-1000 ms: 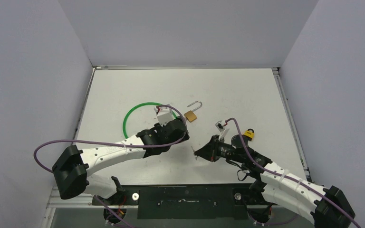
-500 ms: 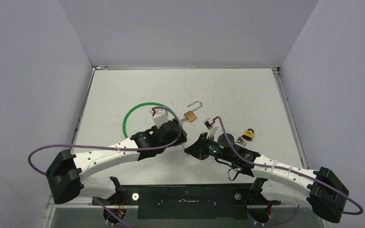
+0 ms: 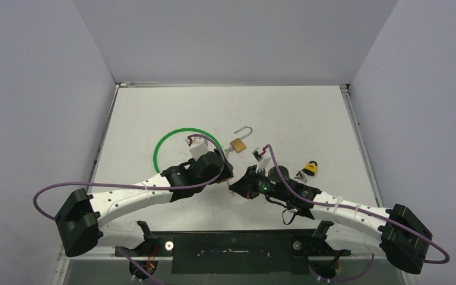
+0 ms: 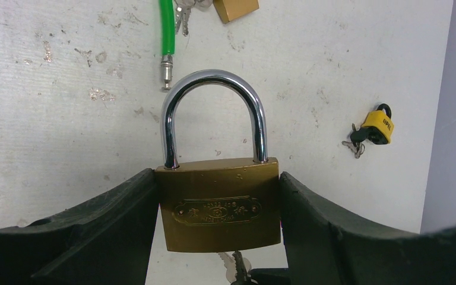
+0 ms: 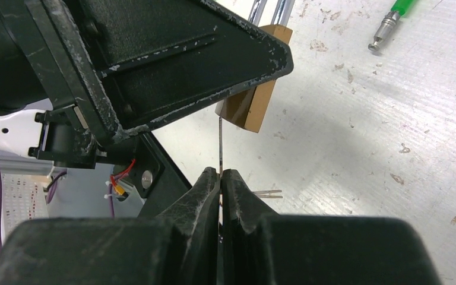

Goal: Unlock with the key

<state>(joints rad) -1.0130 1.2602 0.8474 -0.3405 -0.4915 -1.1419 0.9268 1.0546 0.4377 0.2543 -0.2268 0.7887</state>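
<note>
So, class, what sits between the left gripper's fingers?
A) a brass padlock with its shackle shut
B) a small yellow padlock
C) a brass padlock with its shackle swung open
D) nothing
A: in the left wrist view the left gripper clamps a brass padlock whose shackle has both legs in the body; the open padlock and the yellow padlock lie on the table.

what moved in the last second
The right arm swung left, bringing its key up to the bottom of the padlock held in the left jaws. The left arm shifted slightly. Both grips, the open padlock, yellow lock and green cable stayed put.
</note>
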